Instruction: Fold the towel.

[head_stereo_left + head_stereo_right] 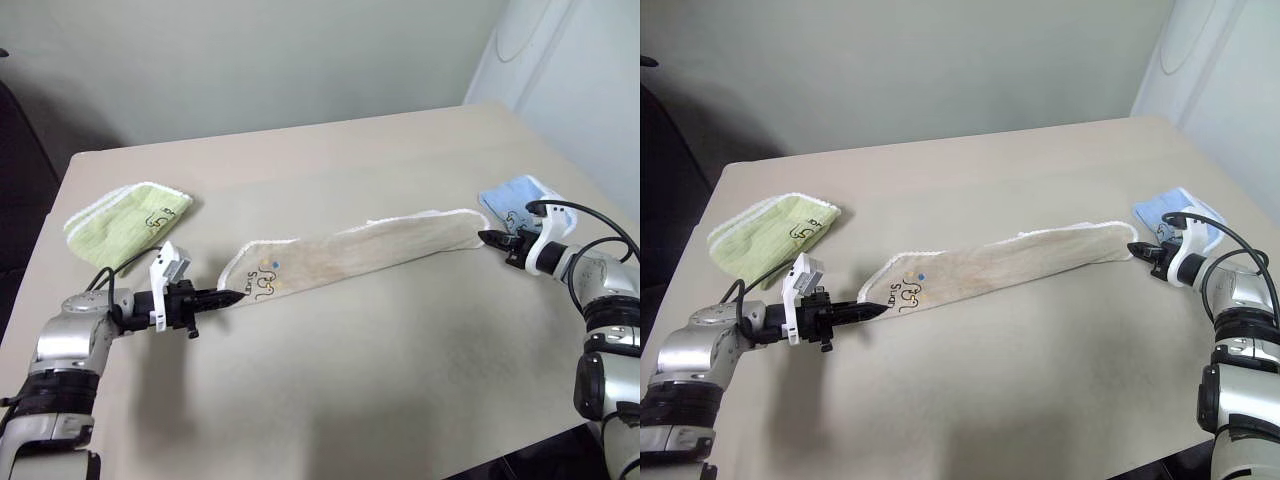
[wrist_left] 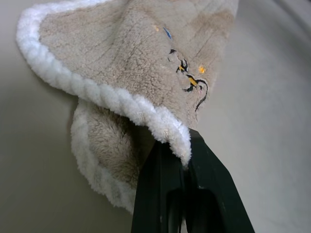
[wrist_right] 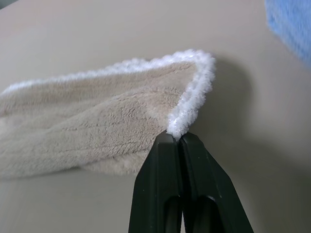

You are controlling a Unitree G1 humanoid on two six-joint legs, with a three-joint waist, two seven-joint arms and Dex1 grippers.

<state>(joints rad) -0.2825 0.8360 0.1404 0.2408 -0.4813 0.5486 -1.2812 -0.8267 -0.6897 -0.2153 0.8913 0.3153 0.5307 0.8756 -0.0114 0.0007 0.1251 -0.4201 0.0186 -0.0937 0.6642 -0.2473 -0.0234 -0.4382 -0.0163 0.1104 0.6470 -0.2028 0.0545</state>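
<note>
The beige towel with white edging and a small embroidered logo is stretched long and narrow across the middle of the table, folded lengthwise. My left gripper is shut on the towel's left end, pinching its white edge. My right gripper is shut on the towel's right corner, clamping the white edging. Both ends look slightly raised off the tabletop.
A green folded towel lies at the table's left, behind my left arm. A light blue folded towel lies at the right, just behind my right gripper. The tan table has bare room in front of the towel.
</note>
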